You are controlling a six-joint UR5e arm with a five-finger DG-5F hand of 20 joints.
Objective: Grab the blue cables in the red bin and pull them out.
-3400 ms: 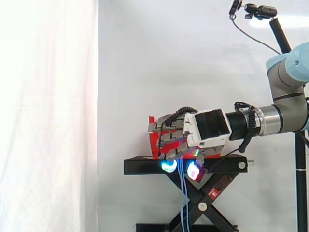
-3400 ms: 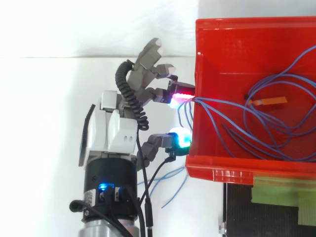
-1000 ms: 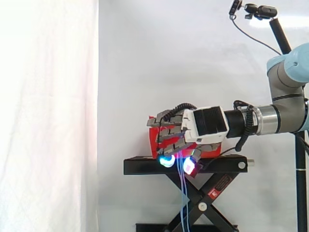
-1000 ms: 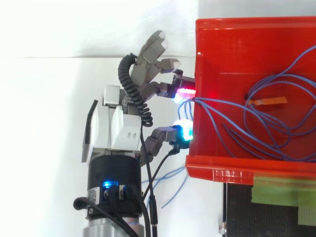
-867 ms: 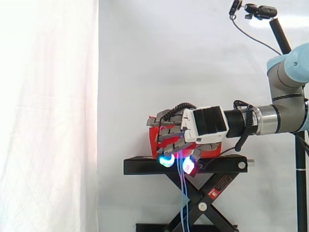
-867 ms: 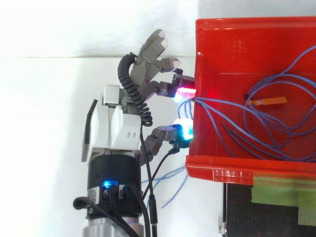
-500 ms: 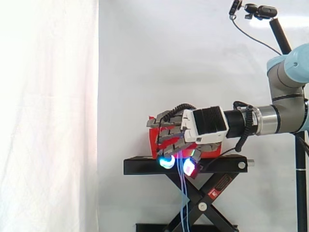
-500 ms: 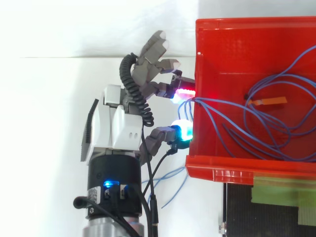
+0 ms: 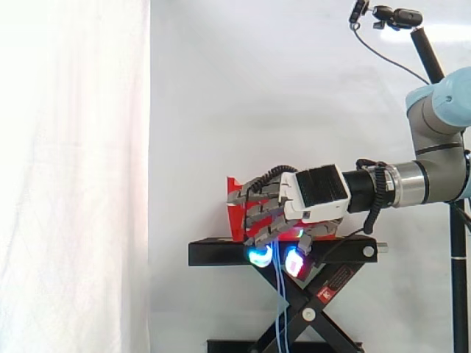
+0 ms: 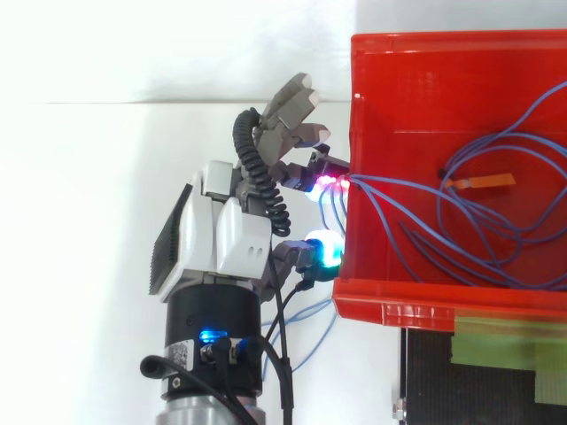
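Note:
The red bin (image 10: 372, 301) holds a loose tangle of thin blue cables (image 10: 425, 221). Several strands drape over its left wall and hang down past the stand as blue cables (image 9: 278, 309). My hand (image 10: 221, 235) is outside that wall, fingers bent downward. A magenta fingertip (image 10: 323, 181) sits on one side of the draped strands and a cyan-green pad (image 10: 323, 250) on the other, with a wide gap between them and no strand pinched. In the side view my hand (image 9: 316, 195) lies level against the red bin (image 9: 235, 209), its glowing tips at the stand's top.
The bin sits on a black scissor stand (image 9: 221, 253) before the pale wall. A small orange tag (image 10: 478, 182) lies among the cables in the bin. Loose blue cable ends (image 10: 306, 341) trail beside my wrist. Green tape (image 10: 496, 341) marks the stand top.
My hand has barely moved, and its glowing tips still sit at the stand's top edge. The cables have not moved.

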